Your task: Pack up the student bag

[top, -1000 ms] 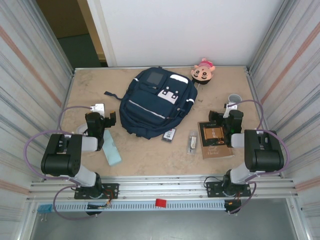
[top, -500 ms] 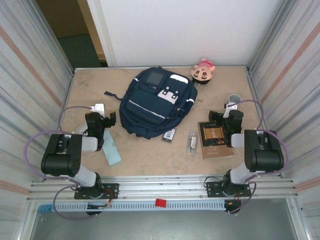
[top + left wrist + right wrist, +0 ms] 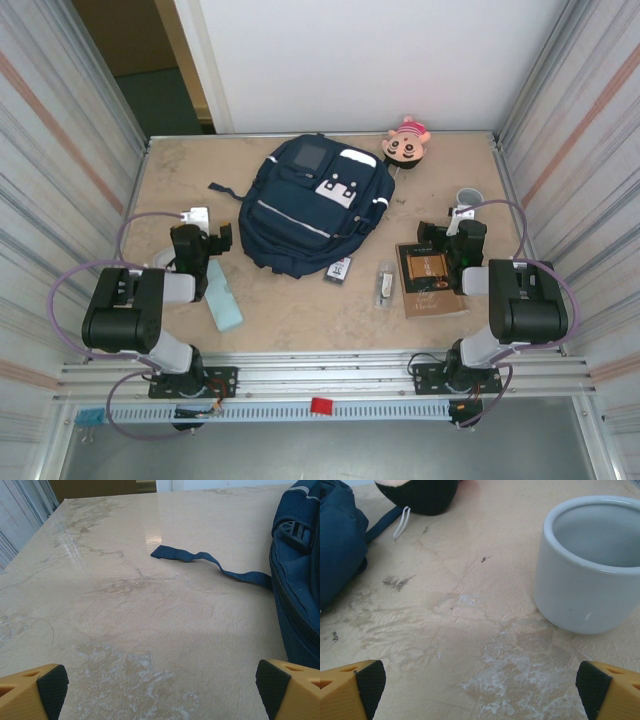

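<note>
The student bag (image 3: 312, 205), navy blue with white patches and a grey square patch, lies flat at the middle back of the table. Its side (image 3: 299, 580) and a loose strap (image 3: 200, 557) appear in the left wrist view, and a corner (image 3: 337, 540) in the right wrist view. My left gripper (image 3: 200, 228) sits left of the bag, open (image 3: 160, 692) over bare table, with nothing between its fingertips (image 3: 50, 685). My right gripper (image 3: 450, 225) sits right of the bag, open (image 3: 480, 690) and empty, just short of a white cup (image 3: 592, 565).
A pink plush toy (image 3: 406, 142) lies behind the bag's right corner. A brown book (image 3: 430, 280), a clear slim item (image 3: 384, 284) and a small black-and-white item (image 3: 340, 269) lie in front. A pale teal pouch (image 3: 225, 297) lies by the left arm. Corrugated walls close both sides.
</note>
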`<action>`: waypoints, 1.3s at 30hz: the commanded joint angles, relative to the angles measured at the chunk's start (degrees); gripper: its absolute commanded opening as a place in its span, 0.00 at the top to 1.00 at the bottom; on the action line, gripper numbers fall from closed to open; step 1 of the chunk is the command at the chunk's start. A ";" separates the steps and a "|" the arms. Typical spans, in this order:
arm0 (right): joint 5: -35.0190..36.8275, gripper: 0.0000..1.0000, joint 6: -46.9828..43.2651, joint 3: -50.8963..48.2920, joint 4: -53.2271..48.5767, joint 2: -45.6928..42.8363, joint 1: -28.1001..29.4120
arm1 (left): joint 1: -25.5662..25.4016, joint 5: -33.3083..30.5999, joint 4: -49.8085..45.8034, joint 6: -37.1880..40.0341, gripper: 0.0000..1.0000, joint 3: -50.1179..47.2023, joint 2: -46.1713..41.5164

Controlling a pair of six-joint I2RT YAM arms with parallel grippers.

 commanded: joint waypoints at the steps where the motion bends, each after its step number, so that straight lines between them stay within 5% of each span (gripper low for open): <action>1: 0.92 0.01 -0.43 0.88 0.73 0.00 0.21 | -0.14 0.58 -0.25 -0.26 0.01 0.65 -0.56; 21: 0.98 0.01 -0.44 1.20 0.27 -0.36 0.28 | -0.17 0.58 -0.41 -0.25 0.01 0.65 -0.55; 24: 1.09 0.01 -0.82 7.12 -14.85 -5.74 0.73 | -0.14 0.33 0.64 -0.18 0.01 0.43 -0.98; 29: -2.69 0.01 3.14 24.90 -47.04 -13.52 1.27 | -2.96 -2.20 -18.46 1.73 0.01 6.15 -12.45; 32: -4.71 0.01 6.03 35.03 -61.29 -13.94 5.09 | -3.26 1.89 -35.73 -3.52 0.04 14.08 -17.54; 35: -6.17 0.01 9.17 40.97 -68.31 -13.03 12.13 | -4.19 7.28 -48.62 -9.34 0.12 22.27 -16.55; 39: -4.63 0.06 18.70 41.61 -66.83 -10.41 23.16 | -5.52 14.96 -54.05 -15.56 0.17 28.61 -10.43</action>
